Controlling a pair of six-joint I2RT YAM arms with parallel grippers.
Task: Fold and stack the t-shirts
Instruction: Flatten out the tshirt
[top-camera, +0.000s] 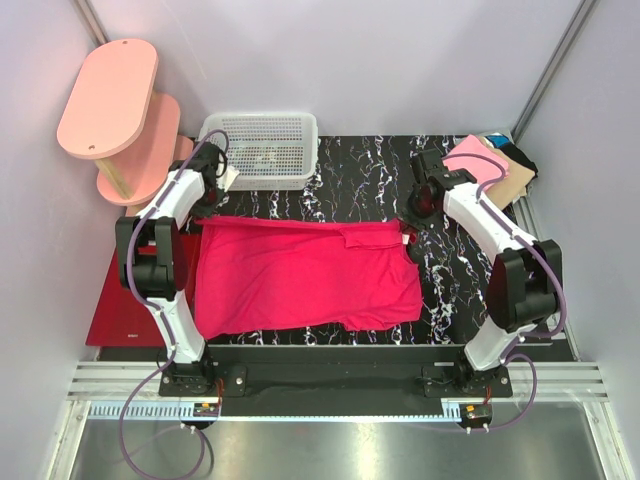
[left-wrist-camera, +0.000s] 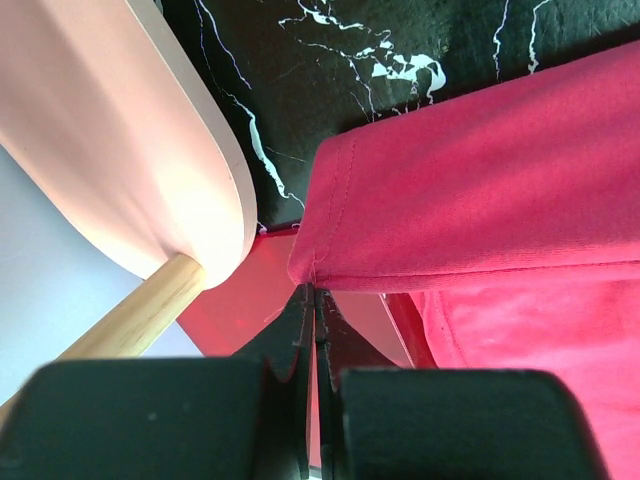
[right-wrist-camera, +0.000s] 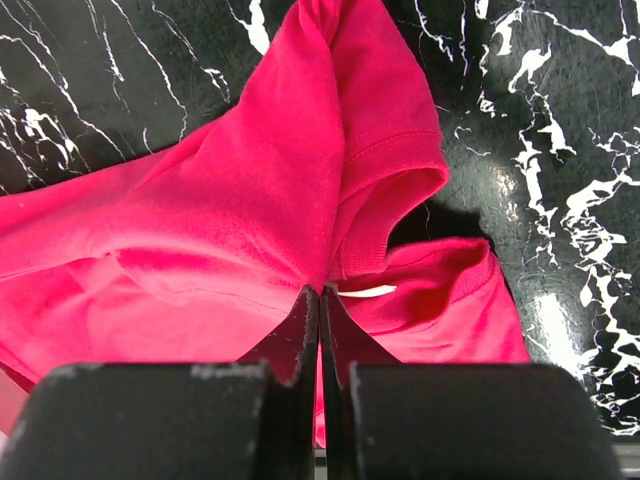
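A bright magenta-red t-shirt (top-camera: 300, 275) lies spread across the black marbled table (top-camera: 370, 180), its upper edge stretched between my two grippers. My left gripper (top-camera: 204, 216) is shut on the shirt's far left hem corner; in the left wrist view the tips (left-wrist-camera: 313, 292) pinch the hem of the shirt (left-wrist-camera: 480, 180). My right gripper (top-camera: 409, 234) is shut on the far right edge; in the right wrist view its tips (right-wrist-camera: 320, 292) pinch the shirt (right-wrist-camera: 250, 200) beside the collar and its white label (right-wrist-camera: 365, 291). Folded light pink (top-camera: 478, 160), tan (top-camera: 508, 186) and black/teal (top-camera: 516, 154) t-shirts are stacked at the back right.
A white mesh basket (top-camera: 262, 148) stands at the back, left of centre. A pink two-tier stand (top-camera: 110, 95) sits at the back left, close to my left gripper, seen as the stand (left-wrist-camera: 110, 130) in the left wrist view. A dark red mat (top-camera: 125, 310) lies at the table's left side.
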